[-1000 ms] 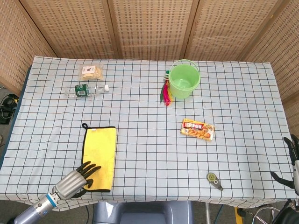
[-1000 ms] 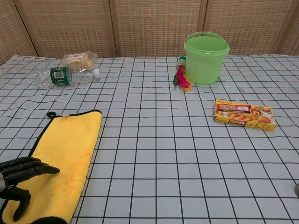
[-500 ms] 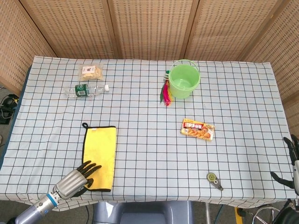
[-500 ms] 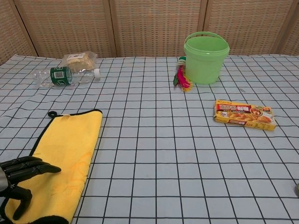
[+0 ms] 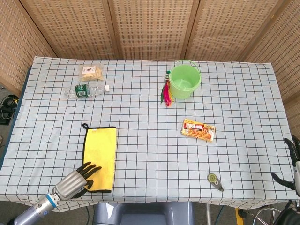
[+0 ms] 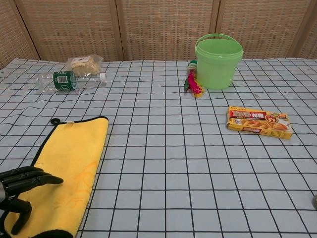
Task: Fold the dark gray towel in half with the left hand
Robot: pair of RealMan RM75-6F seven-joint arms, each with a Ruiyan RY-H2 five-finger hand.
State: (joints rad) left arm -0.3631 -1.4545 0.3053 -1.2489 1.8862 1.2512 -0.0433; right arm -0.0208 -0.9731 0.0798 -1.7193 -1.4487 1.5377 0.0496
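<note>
Towel [image 5: 100, 156] is lying flat, yellow side up, at the near left table edge while the left hand [image 5: 78, 181] is resting at its near corner, fingers spread and grasping nothing, risking a shallow pinch that slips or drags the cloth toward the edge instead of folding it.

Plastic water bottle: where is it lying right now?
In the head view the plastic water bottle lies on its side at the table's far left, just in front of the snack bag, well beyond the yellow towel.
</note>
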